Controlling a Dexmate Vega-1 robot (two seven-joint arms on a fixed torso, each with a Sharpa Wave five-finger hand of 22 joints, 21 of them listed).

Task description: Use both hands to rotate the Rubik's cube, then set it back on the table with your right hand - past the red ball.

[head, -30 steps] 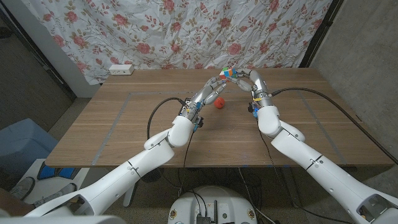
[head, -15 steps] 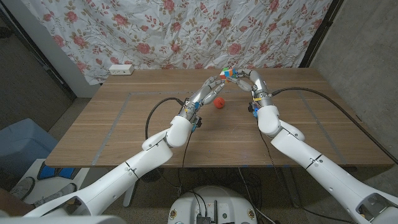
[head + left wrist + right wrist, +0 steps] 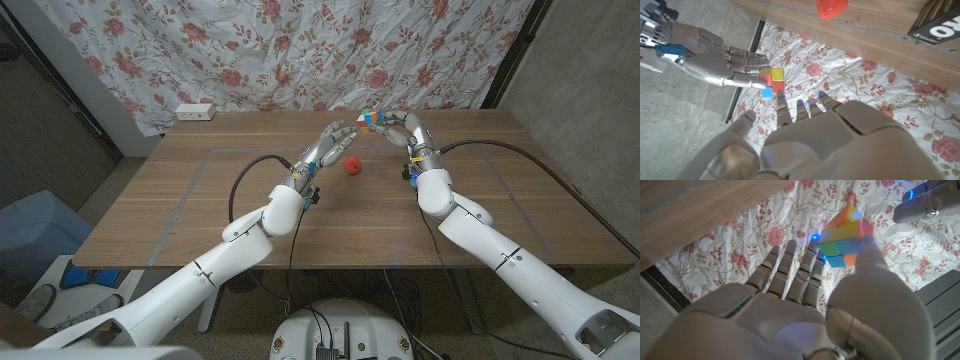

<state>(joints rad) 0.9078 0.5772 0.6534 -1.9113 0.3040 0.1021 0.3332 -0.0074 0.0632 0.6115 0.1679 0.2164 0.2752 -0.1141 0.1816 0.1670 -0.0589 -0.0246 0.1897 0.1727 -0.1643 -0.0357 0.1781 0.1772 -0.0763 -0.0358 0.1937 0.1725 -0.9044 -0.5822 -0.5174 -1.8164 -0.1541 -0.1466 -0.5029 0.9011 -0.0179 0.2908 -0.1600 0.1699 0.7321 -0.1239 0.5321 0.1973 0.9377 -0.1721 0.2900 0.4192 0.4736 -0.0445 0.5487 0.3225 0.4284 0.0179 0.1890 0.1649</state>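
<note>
The small multicoloured plastic Rubik's cube [image 3: 373,119] was pinched in the fingertips of the right hand [image 3: 410,132], above the table and beyond the small red ball [image 3: 351,165]. The left hand [image 3: 325,146] was spread empty just beside it. The cube was judged light, rigid and slick-faced, best gripped on opposite faces.

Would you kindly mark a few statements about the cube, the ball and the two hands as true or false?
1. The right hand holds the cube. True.
2. The left hand also grips the cube. False: it is apart from the cube, fingers spread.
3. The ball lies on the table. True.
4. The cube rests on the table. False: it is held in the air.
5. The ball is blue. False: it is red.
</note>
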